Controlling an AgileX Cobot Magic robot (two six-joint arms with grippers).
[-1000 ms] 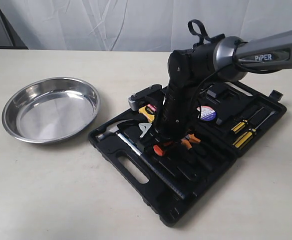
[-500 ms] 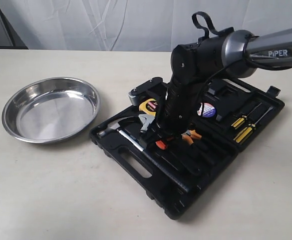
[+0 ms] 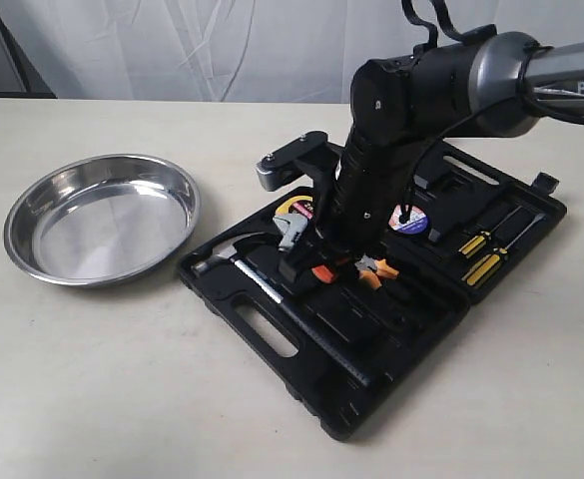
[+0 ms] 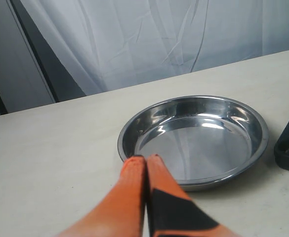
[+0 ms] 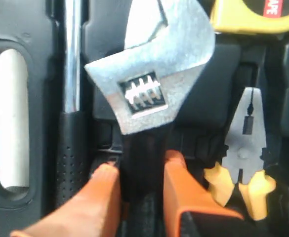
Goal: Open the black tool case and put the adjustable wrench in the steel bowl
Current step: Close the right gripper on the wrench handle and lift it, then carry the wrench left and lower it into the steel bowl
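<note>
The black tool case [image 3: 272, 334] lies open on the table with tools in its recesses. My right gripper [image 3: 309, 267] [image 5: 140, 170] is shut on the black handle of the adjustable wrench [image 5: 151, 89] [image 3: 292, 232], whose silver head is raised a little above the case. The steel bowl [image 3: 102, 218] [image 4: 196, 139] sits empty on the table left of the case. My left gripper [image 4: 145, 163] is shut on nothing, well above the table just short of the bowl's rim; it does not show in the exterior view.
In the case lie a claw hammer [image 3: 230, 254] [image 5: 71, 74], yellow-handled pliers [image 5: 245, 148], a yellow tape measure [image 5: 255, 12] and yellow-handled screwdrivers [image 3: 483, 257]. The right arm [image 3: 421, 100] hangs over the case's middle. A white curtain backs the table.
The right arm has lifted upward and a little rightward, and the wrench's silver head has come up from its recess with the gripper. The case has shifted slightly. The bowl has not moved.
</note>
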